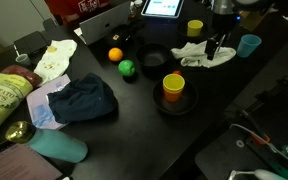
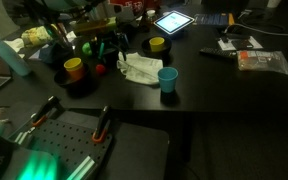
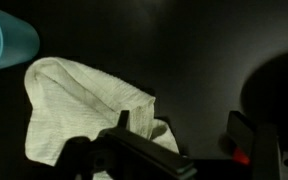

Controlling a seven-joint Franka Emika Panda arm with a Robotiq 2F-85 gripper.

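End effector [image 3: 179, 128] over white cloth [image 3: 79, 105], seemingly stretched diagonally

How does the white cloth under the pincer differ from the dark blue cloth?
Colour: the white cloth is pale; the dark blue cloth nearly matches the black table. Place: the white cloth lies below the open pincer by the blue cup; the dark blue cloth sits far from it. Shape: the white cloth lies flatter, the dark blue cloth is heaped thicker. Both are rumpled fabric.
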